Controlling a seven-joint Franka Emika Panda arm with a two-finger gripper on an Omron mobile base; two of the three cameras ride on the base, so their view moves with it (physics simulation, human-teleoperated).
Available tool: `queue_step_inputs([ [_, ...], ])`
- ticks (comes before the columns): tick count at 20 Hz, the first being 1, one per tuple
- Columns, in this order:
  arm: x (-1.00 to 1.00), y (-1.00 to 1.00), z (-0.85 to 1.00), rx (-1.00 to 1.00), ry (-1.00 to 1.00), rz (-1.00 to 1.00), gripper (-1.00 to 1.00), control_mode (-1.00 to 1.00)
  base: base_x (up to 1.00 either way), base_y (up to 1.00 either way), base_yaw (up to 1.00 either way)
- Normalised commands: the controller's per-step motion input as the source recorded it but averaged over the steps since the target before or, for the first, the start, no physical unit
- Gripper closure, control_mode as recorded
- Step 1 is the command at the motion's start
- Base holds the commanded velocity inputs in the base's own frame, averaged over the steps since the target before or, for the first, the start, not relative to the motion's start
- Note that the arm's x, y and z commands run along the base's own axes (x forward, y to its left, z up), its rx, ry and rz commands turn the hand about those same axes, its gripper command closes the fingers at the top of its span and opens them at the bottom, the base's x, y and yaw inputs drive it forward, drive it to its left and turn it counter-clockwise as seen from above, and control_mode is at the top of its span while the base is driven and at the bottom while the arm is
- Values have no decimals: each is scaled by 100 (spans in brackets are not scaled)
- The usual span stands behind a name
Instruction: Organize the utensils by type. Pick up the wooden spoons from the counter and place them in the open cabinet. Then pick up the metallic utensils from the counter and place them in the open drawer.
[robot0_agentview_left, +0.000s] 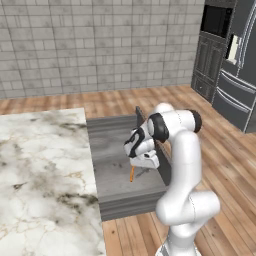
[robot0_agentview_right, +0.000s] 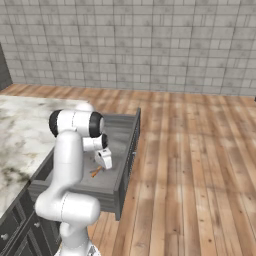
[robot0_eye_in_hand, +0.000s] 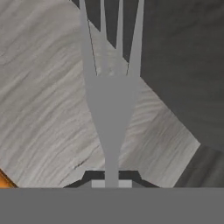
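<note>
My gripper (robot0_eye_in_hand: 111, 178) is shut on the handle of a grey metal fork (robot0_eye_in_hand: 109, 100), one of the metallic utensils, whose tines point away over the drawer floor. In the base views the hand (robot0_agentview_left: 144, 161) hangs low inside the open drawer (robot0_agentview_left: 114, 145), just above its grey-lined bottom. An orange fork (robot0_agentview_left: 131, 173) lies on the drawer floor beside the hand; I also see this orange fork (robot0_agentview_right: 95, 172) from the right and at a corner of the hand view (robot0_eye_in_hand: 4, 180). The white marble counter (robot0_agentview_left: 40, 170) lies to the left. The wooden spoons and the open cabinet are out of view.
The drawer's dark front (robot0_agentview_right: 127, 160) juts out over the wooden floor (robot0_agentview_right: 190, 165). A dark fridge and tall oven cabinetry (robot0_agentview_left: 232, 70) stand at the far right. A grey tiled wall (robot0_agentview_left: 100, 45) closes the back.
</note>
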Motion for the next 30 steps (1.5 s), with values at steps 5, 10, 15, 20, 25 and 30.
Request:
queue_step_inputs([
  [5,30,17,-46,0,14,-1,100,-100,0,0,0],
  [10,16,11,-41,0,5,-5,100,-100,0,0,0],
  [15,12,1,-39,0,0,-7,100,-100,0,0,0],
  [20,14,0,-28,0,0,-9,100,-100,0,0,0],
  [25,-2,0,-23,0,0,-6,-100,-100,0,0,0],
  [30,-12,-2,-5,0,0,-4,-100,-100,0,0,0],
])
